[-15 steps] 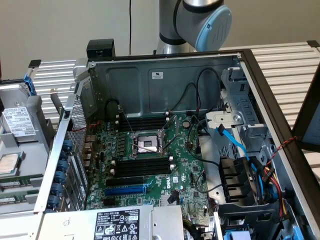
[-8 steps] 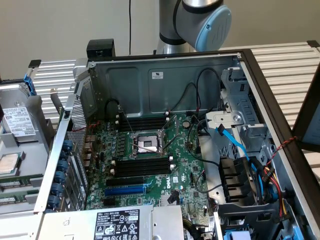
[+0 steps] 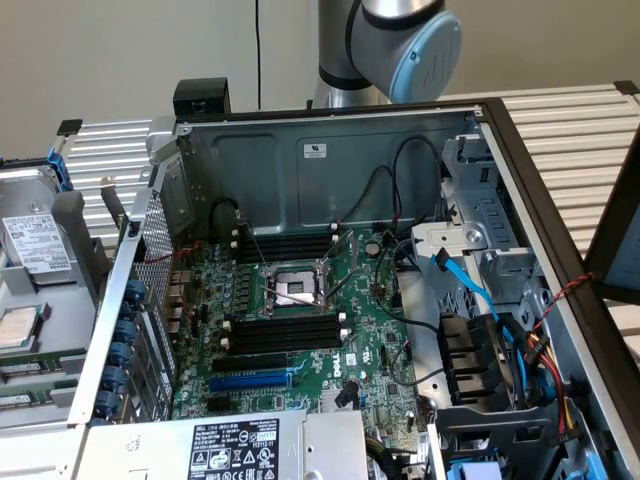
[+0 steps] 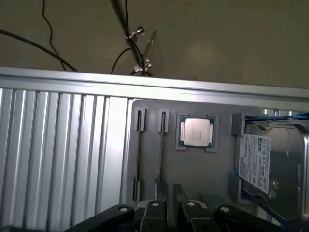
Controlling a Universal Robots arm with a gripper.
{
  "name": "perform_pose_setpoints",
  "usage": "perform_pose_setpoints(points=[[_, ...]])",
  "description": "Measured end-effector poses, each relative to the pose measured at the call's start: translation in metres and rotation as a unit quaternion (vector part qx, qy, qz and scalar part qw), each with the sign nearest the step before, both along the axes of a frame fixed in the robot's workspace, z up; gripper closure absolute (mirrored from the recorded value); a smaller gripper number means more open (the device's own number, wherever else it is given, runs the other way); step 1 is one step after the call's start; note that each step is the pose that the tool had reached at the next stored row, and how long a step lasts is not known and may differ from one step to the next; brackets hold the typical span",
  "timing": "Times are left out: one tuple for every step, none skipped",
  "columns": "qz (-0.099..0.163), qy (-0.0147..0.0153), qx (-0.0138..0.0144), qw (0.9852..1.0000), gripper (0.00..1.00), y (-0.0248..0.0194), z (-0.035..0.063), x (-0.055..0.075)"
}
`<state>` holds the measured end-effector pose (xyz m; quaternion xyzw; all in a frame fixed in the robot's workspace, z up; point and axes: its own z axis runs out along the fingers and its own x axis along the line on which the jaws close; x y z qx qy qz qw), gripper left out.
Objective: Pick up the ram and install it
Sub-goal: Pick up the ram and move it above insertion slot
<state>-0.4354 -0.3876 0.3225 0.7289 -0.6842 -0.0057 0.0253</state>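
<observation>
Two ram sticks stand on edge in a grey holder tray (image 4: 193,169). In the wrist view they look like thin lines, one (image 4: 161,154) beside the other (image 4: 139,154). In the exterior view the same green sticks (image 3: 22,372) show at the exterior view's left, outside the case. My gripper (image 4: 169,202) hovers over the tray near the stick closer to the processor chip. Its black fingers (image 4: 181,203) stand a little apart with nothing between them. Black memory slots (image 3: 285,330) with white end clips lie on the motherboard beside the processor socket (image 3: 295,285).
The tray also holds a silver-topped processor chip (image 4: 196,132) and a hard drive (image 4: 270,164). The open computer case (image 3: 330,160) has tall metal walls, loose cables (image 3: 470,290) and a drive cage at the exterior view's right. A ribbed aluminium table (image 4: 58,154) surrounds the tray.
</observation>
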Motion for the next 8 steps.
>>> perform_pose_setpoints(points=[[0.000, 0.0000, 0.0000, 1.0000, 0.79, -0.0005, -0.0017, 0.000], [0.000, 0.0000, -0.0001, 1.0000, 0.79, -0.0017, -0.0034, 0.000], [0.000, 0.0001, -0.0001, 1.0000, 0.79, -0.0035, -0.0054, 0.000], [0.000, 0.0000, 0.0000, 1.0000, 0.79, -0.0052, -0.0072, 0.000], [0.000, 0.0000, 0.0000, 1.0000, 0.79, -0.0069, -0.0090, 0.000], [0.000, 0.0000, 0.0000, 1.0000, 0.79, -0.0087, -0.0109, 0.000], [0.000, 0.0000, 0.0000, 1.0000, 0.79, -0.0106, -0.0126, 0.000], [0.000, 0.0000, 0.0000, 1.0000, 0.79, -0.0128, -0.0146, 0.000]])
